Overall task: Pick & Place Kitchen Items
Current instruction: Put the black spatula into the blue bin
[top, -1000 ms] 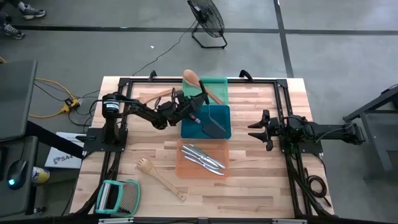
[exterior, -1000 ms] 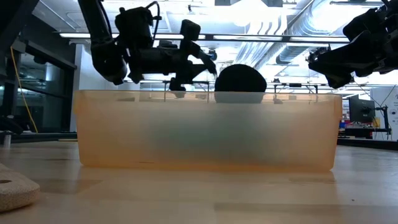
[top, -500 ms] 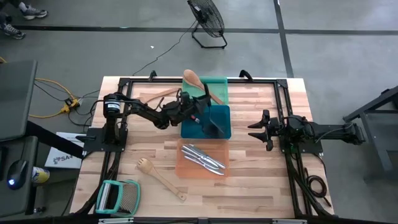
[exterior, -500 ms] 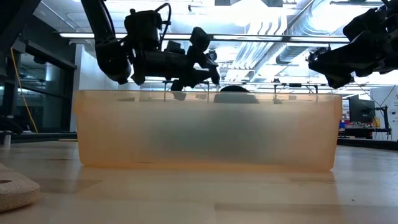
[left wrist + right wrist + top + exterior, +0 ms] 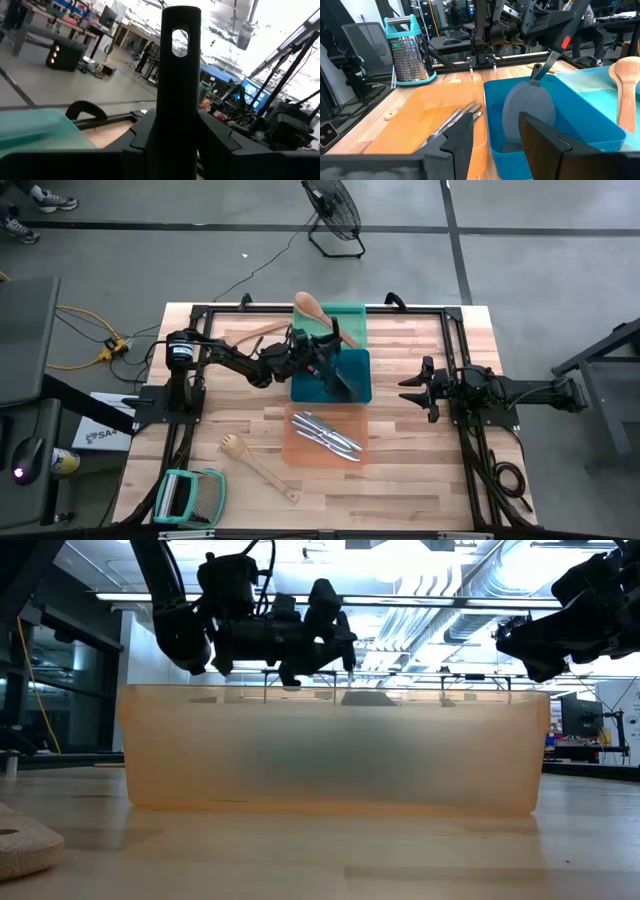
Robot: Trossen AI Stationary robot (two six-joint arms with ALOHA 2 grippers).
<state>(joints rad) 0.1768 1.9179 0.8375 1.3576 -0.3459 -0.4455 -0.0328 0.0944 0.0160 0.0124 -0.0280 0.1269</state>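
Over the blue rectangular plastic tray, the left gripper is clamped on the thin handle of a black flat-headed spatula, head down inside it. Looks light, stiff, slick, so pinch mid-handle. Right gripper waits off to the side, fingers apart, holding nothing.

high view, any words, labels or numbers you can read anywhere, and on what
None can be read.
White sheet off the table's left edge: dark print starting "PSA", the rest cut off and too small.
Trays, utensils, grater, arms: no lettering shows.
Monitors in the room behind, wrist views: too blurred.
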